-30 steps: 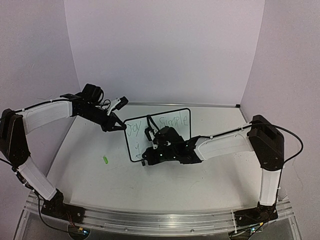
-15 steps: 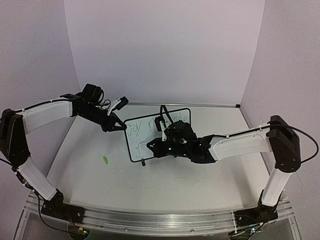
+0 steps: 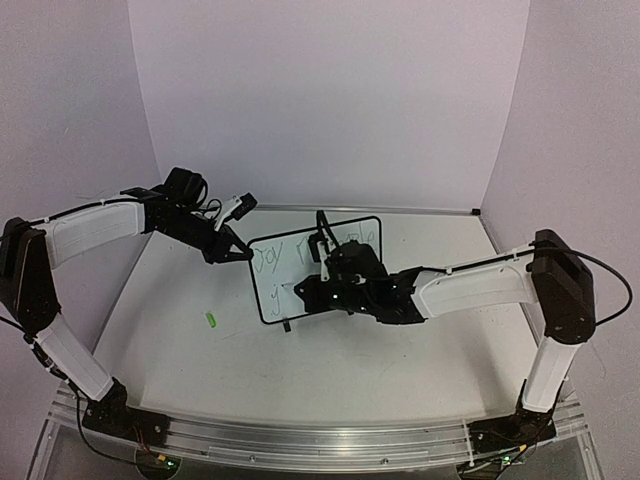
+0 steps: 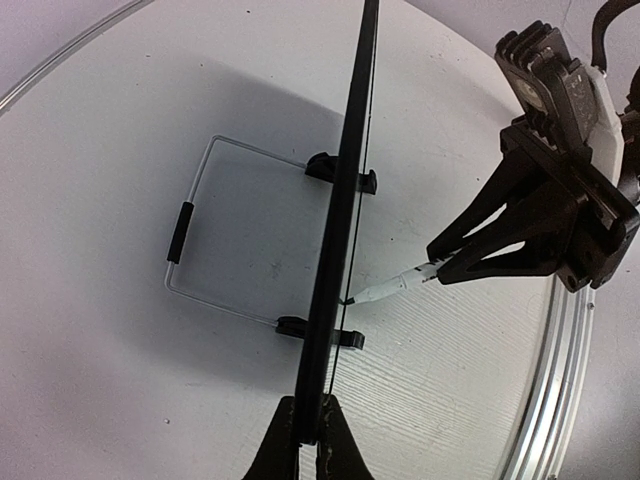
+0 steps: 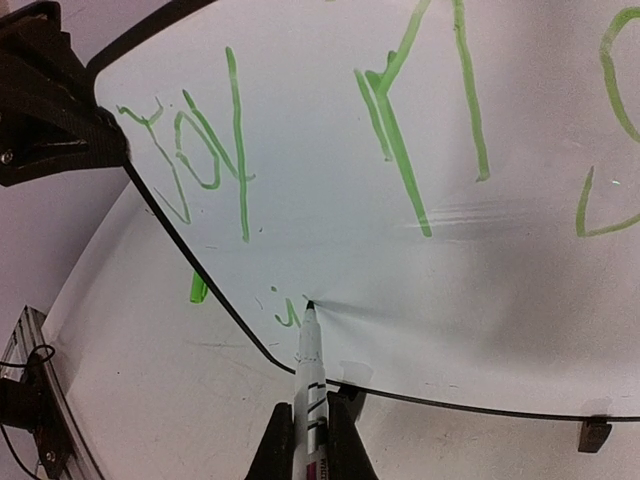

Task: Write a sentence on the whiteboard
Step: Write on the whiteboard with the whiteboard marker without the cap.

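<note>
The whiteboard (image 3: 268,298) stands upright mid-table in its thin black frame. My left gripper (image 3: 243,256) is shut on its left edge; the left wrist view shows the board edge-on (image 4: 345,200) clamped between the jaws of the left gripper (image 4: 310,435). My right gripper (image 5: 312,440) is shut on a white marker (image 5: 310,365), whose tip touches the whiteboard (image 5: 330,230) beside a small green "j". The sentence (image 5: 200,150) reads "Joy" in green, with more strokes to the right. From above, the right gripper (image 3: 312,288) covers the board's middle.
A green marker cap (image 3: 211,320) lies on the table left of the board. Behind the board a wire stand (image 4: 190,235) and two black feet (image 4: 340,172) rest on the table. An aluminium rail (image 4: 545,400) runs along the table edge. Walls close in on three sides.
My right arm swung its elbow outward and the gripper with the marker moved up and right across the board, then settled. The left arm and board stayed still.
</note>
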You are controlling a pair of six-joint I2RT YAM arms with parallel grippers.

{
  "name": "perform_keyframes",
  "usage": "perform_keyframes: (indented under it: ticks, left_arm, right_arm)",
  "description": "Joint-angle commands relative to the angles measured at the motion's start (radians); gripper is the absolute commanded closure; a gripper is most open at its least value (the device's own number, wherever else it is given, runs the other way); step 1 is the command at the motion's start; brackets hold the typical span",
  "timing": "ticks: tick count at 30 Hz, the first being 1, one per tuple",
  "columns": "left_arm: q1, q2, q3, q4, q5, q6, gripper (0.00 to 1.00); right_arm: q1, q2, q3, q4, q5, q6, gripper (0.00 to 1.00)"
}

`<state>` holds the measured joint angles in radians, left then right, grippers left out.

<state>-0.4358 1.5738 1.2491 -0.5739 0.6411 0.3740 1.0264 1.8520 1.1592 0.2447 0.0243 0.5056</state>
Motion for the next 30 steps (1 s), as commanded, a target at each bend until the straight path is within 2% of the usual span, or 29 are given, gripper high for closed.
perform_keyframes:
  ticks: [1, 8, 19, 30]
  left_arm:
    - [-0.009, 0.025, 0.005, -0.034, -0.092, 0.038, 1.0]
    - [-0.011, 0.026, 0.006, -0.034, -0.09, 0.037, 1.0]
    - [-0.011, 0.026, 0.006, -0.034, -0.092, 0.037, 1.0]
    - [-0.011, 0.02, 0.006, -0.033, -0.093, 0.038, 1.0]
  right_arm:
    - [-0.004, 0.027, 0.054, -0.007, 0.028, 0.0, 1.0]
    - [-0.004, 0.055, 0.072, -0.027, -0.007, -0.008, 1.0]
    - [-0.003, 0.042, 0.056, -0.09, 0.045, 0.003, 1.0]
    - [-0.004, -0.003, 0.071, -0.083, 0.066, -0.013, 1.0]
